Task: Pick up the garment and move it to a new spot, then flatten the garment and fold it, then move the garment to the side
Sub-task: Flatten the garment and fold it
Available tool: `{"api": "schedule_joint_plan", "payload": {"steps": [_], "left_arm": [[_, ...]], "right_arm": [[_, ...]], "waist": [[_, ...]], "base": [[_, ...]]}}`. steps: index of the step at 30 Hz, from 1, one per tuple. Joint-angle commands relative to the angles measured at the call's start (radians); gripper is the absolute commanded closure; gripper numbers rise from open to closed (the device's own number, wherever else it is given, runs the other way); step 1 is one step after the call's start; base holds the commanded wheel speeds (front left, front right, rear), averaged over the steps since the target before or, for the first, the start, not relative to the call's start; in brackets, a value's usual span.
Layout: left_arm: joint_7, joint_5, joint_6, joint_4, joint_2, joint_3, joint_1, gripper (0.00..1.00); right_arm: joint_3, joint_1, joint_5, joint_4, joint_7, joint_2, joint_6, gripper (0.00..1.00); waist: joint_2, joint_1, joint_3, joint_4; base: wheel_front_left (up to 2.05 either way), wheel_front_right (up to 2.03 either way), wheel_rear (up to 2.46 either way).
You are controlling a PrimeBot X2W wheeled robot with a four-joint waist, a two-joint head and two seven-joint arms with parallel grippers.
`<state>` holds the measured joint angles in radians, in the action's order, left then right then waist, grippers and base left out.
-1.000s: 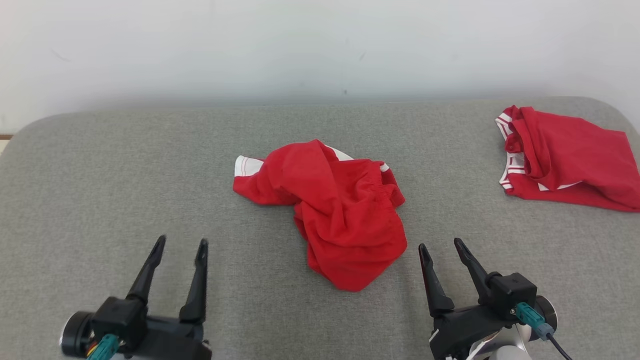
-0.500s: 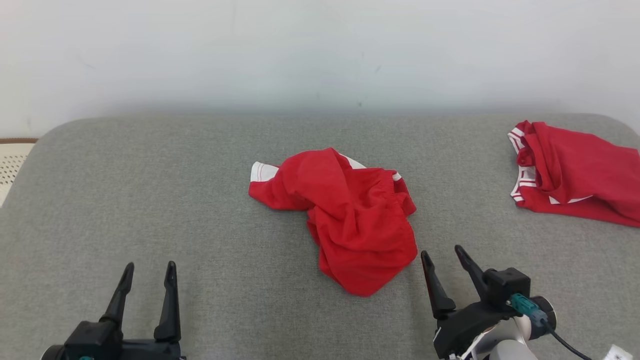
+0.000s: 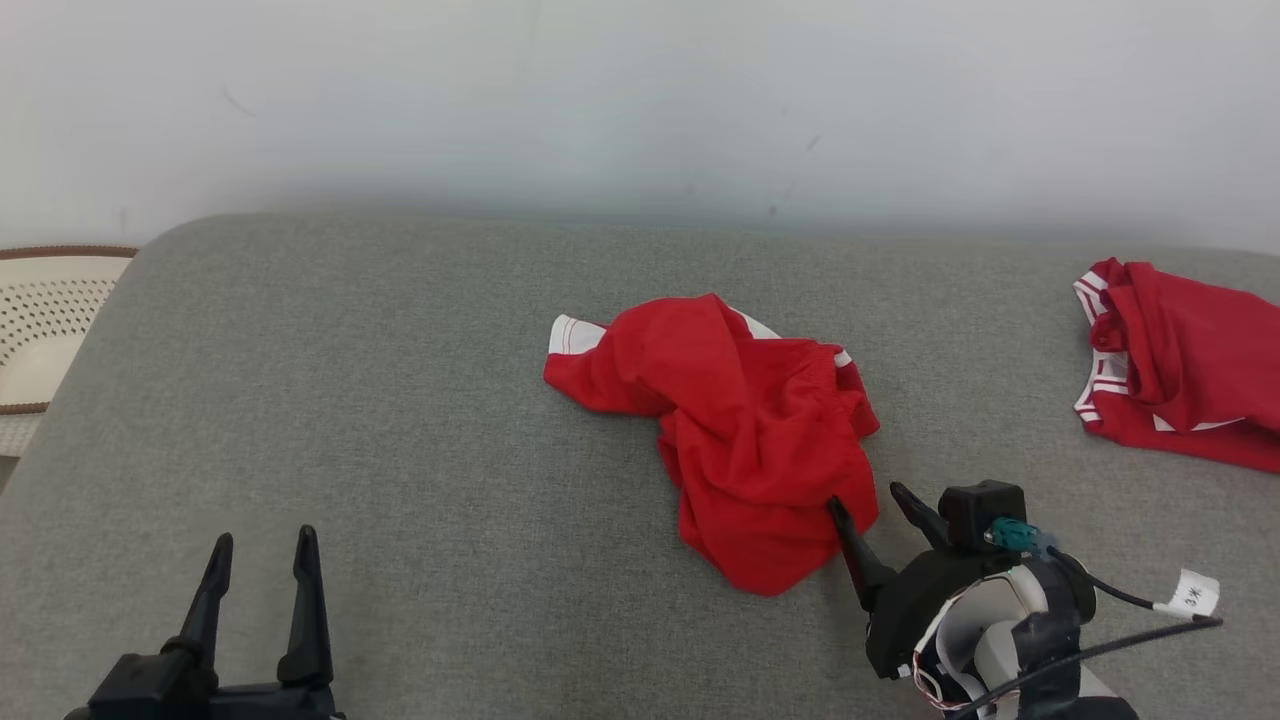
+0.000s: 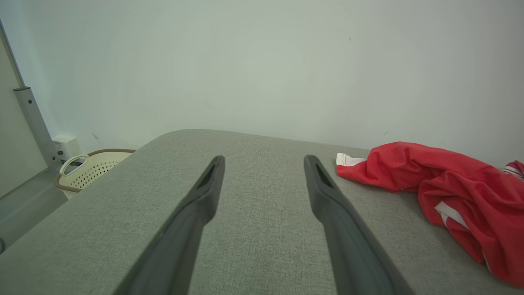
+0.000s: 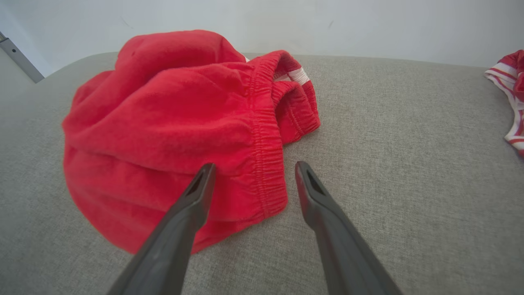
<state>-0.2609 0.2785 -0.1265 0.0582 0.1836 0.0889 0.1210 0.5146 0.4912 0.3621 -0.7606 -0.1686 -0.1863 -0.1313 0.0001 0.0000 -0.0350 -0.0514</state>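
Observation:
A crumpled red garment (image 3: 735, 430) with white trim lies in a heap in the middle of the grey padded surface (image 3: 400, 400). My right gripper (image 3: 868, 505) is open at the heap's near right corner. In the right wrist view the right gripper (image 5: 251, 171) straddles the elastic waistband edge of the garment (image 5: 176, 123), one finger over the cloth and one over bare surface. My left gripper (image 3: 262, 545) is open low at the left, far from the cloth. The left wrist view has the left gripper (image 4: 264, 162) over bare grey surface, with the garment (image 4: 450, 184) off to its right.
A second red garment (image 3: 1180, 370) with white stripes lies at the far right edge, and shows as the striped garment (image 5: 509, 98) in the right wrist view. A cream perforated basket (image 3: 45, 320) sits beyond the left edge. A white wall rises behind.
The head camera has swung, shifting the whole scene rightward. My right gripper has moved forward and left to the garment's edge. The left gripper has dropped lower and further left in view.

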Motion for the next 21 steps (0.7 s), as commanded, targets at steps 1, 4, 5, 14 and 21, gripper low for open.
{"api": "schedule_joint_plan", "payload": {"steps": [1, 4, 5, 14, 21], "left_arm": [[-0.005, -0.005, 0.006, 0.007, 0.0, -0.007, -0.017, 0.0], [-0.005, -0.015, 0.027, 0.018, -0.008, -0.027, -0.009, 0.0], [-0.005, -0.018, 0.028, 0.019, -0.012, -0.033, -0.006, 0.0], [-0.005, -0.052, 0.069, 0.032, -0.053, -0.062, 0.01, 0.0], [-0.005, -0.068, 0.091, 0.04, -0.076, -0.077, 0.013, 0.0]], "right_arm": [[0.019, 0.019, 0.016, -0.018, 0.004, -0.009, 0.001, 0.0], [0.074, 0.054, 0.069, -0.075, 0.025, -0.011, 0.001, 0.0], [0.089, 0.068, 0.084, -0.096, 0.03, -0.013, 0.001, 0.0], [0.19, 0.172, 0.175, -0.283, 0.072, -0.004, 0.001, 0.0], [0.258, 0.203, 0.248, -0.319, 0.07, 0.006, 0.001, 1.0]], "waist": [[-0.0001, 0.0, 0.0, -0.011], [-0.0001, 0.0, -0.001, -0.018], [-0.0001, 0.0, -0.001, -0.02], [-0.0001, 0.0, -0.006, -0.038], [-0.0001, 0.0, -0.002, -0.057]], "base": [[0.0, 0.0, 0.0], [0.0, 0.0, 0.0], [0.0, 0.0, 0.0], [0.0, 0.0, 0.0], [0.0, 0.0, 0.0]]}}
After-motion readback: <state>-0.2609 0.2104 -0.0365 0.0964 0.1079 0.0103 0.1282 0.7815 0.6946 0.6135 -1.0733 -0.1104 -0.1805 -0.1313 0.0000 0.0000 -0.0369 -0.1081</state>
